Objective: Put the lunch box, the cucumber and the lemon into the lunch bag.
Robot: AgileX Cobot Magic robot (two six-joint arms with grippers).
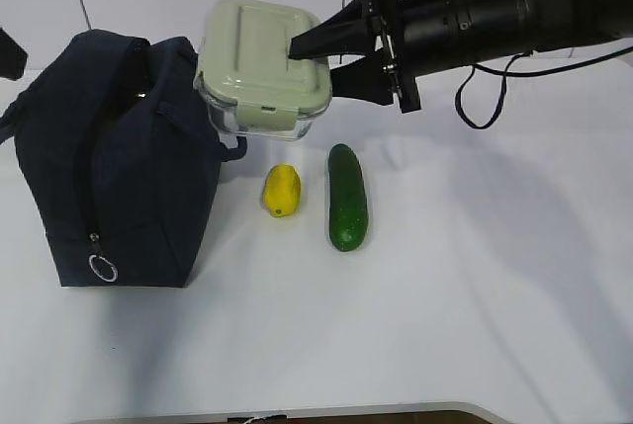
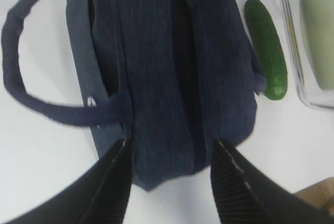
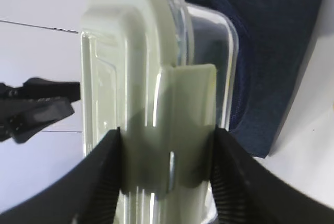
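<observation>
Lunch box (image 1: pixel 262 68): clear container, sage-green lid, held off the table and tilted, its left edge just beside or over the right top corner of the lunch bag (image 1: pixel 114 162). Carrier: right gripper (image 1: pixel 326 60), jaws pinching the box's right end, one finger on the lid, one against the box's side; in the right wrist view the fingers (image 3: pixel 107 182) bracket the latch side. Lunch bag: navy fabric, standing at left; whether its top opening is unzipped wide enough cannot be told. Lemon (image 1: pixel 281 190) and cucumber (image 1: pixel 347 197): on the table, side by side, near of the box, right of the bag, untouched. Left gripper (image 2: pixel 169 182): fingers spread, empty, hovering over the bag's end in its own view. Hazards, as judged: grip on one end only, so the box may pivot or slip from the pads; a narrow or sagging opening may catch the box's corner and tip the soft bag; a dropped box would likely strike the lemon below.
</observation>
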